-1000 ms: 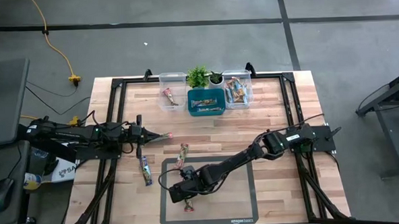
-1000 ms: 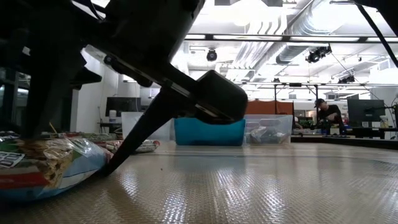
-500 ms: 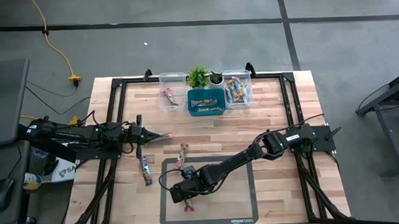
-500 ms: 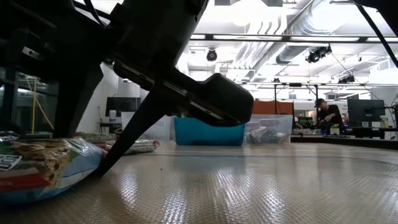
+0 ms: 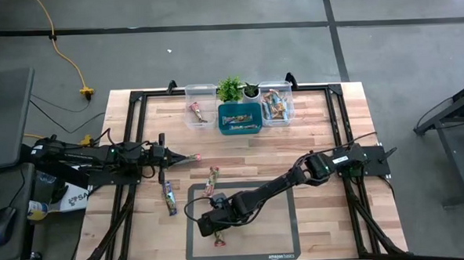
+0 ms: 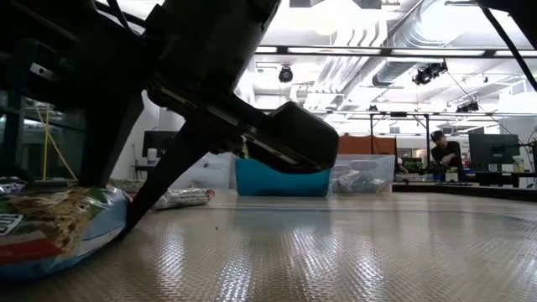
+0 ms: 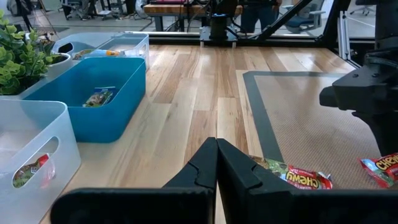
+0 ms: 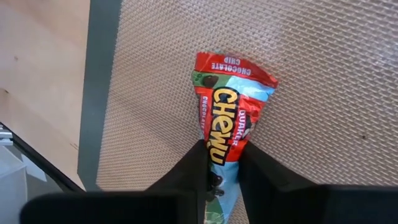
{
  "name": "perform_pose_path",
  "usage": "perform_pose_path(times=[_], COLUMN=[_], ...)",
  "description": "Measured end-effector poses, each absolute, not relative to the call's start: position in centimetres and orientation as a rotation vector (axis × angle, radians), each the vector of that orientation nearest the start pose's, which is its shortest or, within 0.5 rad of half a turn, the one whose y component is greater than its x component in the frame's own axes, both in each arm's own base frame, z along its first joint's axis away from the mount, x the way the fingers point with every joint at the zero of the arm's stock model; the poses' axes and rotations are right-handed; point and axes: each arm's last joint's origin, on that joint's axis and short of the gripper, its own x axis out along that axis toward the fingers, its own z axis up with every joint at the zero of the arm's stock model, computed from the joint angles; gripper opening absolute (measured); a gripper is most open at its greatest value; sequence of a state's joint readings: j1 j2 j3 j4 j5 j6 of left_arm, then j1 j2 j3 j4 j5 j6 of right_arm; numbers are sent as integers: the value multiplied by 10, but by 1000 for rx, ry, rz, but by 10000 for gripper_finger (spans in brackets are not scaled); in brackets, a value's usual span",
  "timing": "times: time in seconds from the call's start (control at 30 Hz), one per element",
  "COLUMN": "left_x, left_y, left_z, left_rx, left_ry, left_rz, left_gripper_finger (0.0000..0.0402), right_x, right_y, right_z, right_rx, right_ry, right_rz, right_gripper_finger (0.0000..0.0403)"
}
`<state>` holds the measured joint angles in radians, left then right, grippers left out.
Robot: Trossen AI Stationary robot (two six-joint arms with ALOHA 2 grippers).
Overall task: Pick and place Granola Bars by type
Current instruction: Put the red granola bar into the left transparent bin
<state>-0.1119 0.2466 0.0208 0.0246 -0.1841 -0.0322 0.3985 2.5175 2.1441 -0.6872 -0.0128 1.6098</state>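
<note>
On the grey mat (image 5: pixel 277 222), the right gripper (image 8: pixel 222 163) pinches a red granola bar (image 8: pixel 229 130); left gripper (image 7: pixel 216 163) clenched, idle.

a dark arm (image 6: pixel 210 75) fills the upper left, its fingers (image 6: pixel 151 189) angling down to a granola bar (image 6: pixel 50 226) on the textured mat (image 6: pixel 336 252). behind stand a blue bin (image 6: pixel 281 178) and a clear bin (image 6: pixel 362 176); a person (image 6: pixel 440 151) stands far right.
</note>
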Motion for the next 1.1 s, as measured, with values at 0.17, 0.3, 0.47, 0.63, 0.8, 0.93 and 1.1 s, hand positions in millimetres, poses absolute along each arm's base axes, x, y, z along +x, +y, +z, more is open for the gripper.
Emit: perform_pose_path(times=[0.17,0.3,0.47,0.63,0.8,0.93,1.1], left_x=[110,110,110,110,110,110,110], left_y=[-7,-7,-7,-7,-7,-7,-7], left_z=[152,152,152,152,152,152,152], left_rx=[-3,-2,-2,-2,-2,-2,-2], left_ry=[198,198,198,198,198,198,198], left_rz=[75,76,75,75,76,76,76], left_gripper_finger=[1,1,1,1,1,1,1], right_x=[492,495,506,516,526,535,548], right_y=[204,201,192,182,178,176,169], right_z=[142,147,155,162,170,182,203], right_rx=[1221,1211,1244,1248,1245,1239,1225], right_ry=[1061,1054,1013,945,903,808,602], right_rz=[-512,-464,-357,-269,-114,41,239], right_gripper_finger=[55,54,54,54,54,54,54])
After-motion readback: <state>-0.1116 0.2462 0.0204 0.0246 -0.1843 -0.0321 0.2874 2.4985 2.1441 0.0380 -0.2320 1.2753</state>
